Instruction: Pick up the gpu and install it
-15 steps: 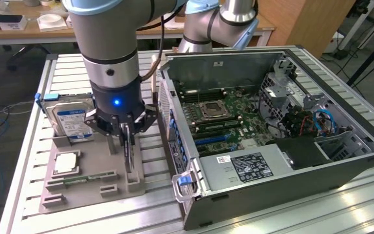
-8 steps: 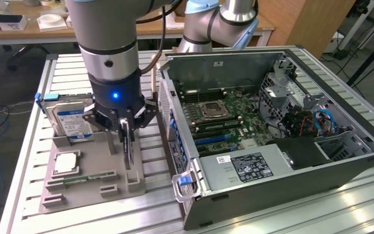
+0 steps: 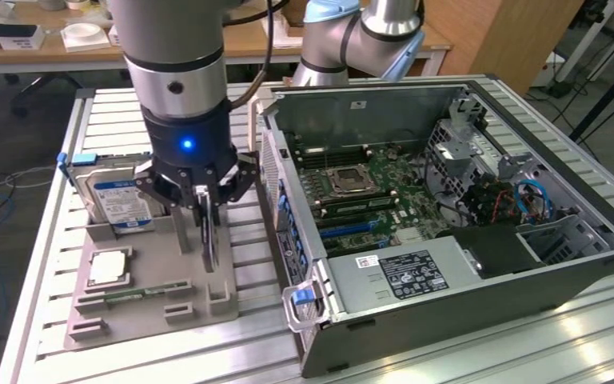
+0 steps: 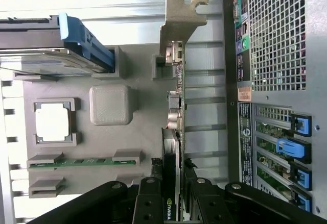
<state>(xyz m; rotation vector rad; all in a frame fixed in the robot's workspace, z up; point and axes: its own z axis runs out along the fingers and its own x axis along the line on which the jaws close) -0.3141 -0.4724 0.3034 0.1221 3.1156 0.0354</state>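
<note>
Exterior view: arm stands upright over a grey holder tray [image 3: 147,314] on the slatted desk [image 3: 38,264]. The tool [image 3: 205,212] is down on the gpu [image 3: 209,244], which is held on edge near the tray's right-hand edge and runs straight down from between the fingers. Cannot tell if its lower edge is off the tray. Hard drive [image 3: 118,200] stands upright in the tray on the exterior view's left of the tool. Processor chip [image 3: 108,266] and green memory stick [image 3: 137,295] lie flat nearer the camera. Open computer case [image 3: 563,280] sits just beside the tray on the exterior view's right, motherboard [image 3: 376,192] exposed.

Wrist view: gpu [image 4: 174,117] seen edge-on, silver bracket at the far end by a tray post. Tool [image 4: 173,182] narrowed onto the card; black fingers [image 4: 149,201] sit against both faces at the near end, gripping it. Tray [image 4: 143,132], hard drive [image 4: 56,55], chip [image 4: 51,123] and memory stick [image 4: 84,161] lie to one side; the case's rear grille [image 4: 276,35] on the other
</note>
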